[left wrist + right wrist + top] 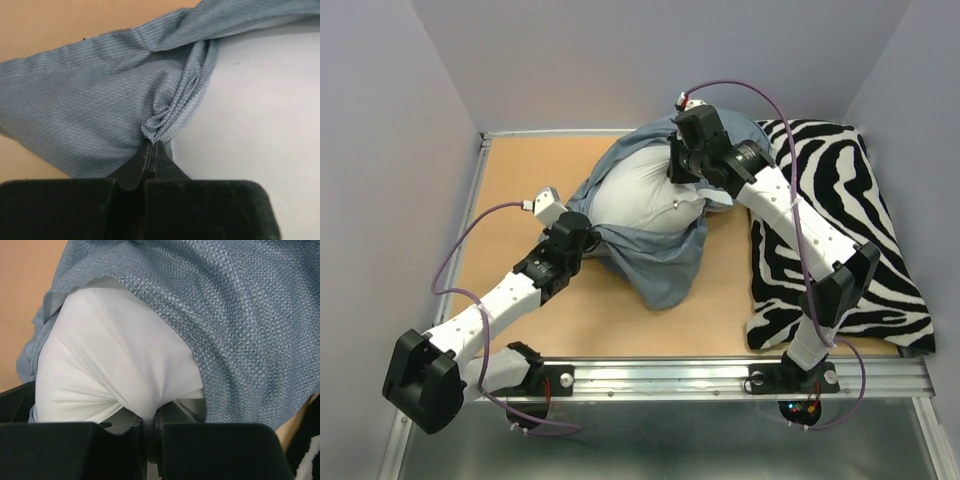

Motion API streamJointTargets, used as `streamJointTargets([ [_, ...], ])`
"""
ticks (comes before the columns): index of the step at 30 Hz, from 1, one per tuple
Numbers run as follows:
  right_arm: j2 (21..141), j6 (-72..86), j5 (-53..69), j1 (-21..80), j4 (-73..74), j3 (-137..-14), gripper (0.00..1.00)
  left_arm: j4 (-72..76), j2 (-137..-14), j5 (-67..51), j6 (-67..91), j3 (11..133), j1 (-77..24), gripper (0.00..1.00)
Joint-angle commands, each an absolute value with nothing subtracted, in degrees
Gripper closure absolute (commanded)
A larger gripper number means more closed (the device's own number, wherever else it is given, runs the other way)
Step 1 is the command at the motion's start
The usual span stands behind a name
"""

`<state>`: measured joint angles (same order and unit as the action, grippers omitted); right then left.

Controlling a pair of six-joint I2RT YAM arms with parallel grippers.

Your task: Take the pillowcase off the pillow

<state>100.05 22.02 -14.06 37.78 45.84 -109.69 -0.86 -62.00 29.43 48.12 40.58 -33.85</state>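
The white pillow [640, 188] lies mid-table, its top bared, with the blue-grey pillowcase [660, 262] bunched round its near side and far end. My left gripper [584, 238] is shut on a gathered fold of the pillowcase [100, 115] at the pillow's near-left edge; the fabric puckers at its fingertips [151, 145], beside the bare pillow [260, 125]. My right gripper [682, 168] stands over the pillow's far right part, shut on a pinch of the white pillow [115, 365] cloth. The pillowcase [240, 320] drapes above and to the right of that pinch.
A black-and-white zebra-print cushion [840, 240] lies along the right side of the table, under the right arm. The tan tabletop [510, 180] shows at the left and in front of the pillow. A metal rail [720, 375] runs along the near edge.
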Motion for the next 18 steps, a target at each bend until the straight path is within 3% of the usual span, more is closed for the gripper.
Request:
streamJointTargets([
  [1, 96.77, 20.83, -25.84, 31.03, 37.61, -120.06, 1.00, -3.71, -64.86, 29.19, 52.28, 31.22, -32.43, 1.00],
  [6, 95.54, 20.83, -24.53, 30.24, 38.84, -120.15, 1.00, 3.42, -70.30, 25.49, 56.16, 26.19, -31.11, 1.00],
  [18, 80.78, 24.61, -16.27, 30.32, 32.70, -84.04, 1.00, 9.57, -71.64, 21.80, 52.56, 26.19, -31.11, 1.00],
])
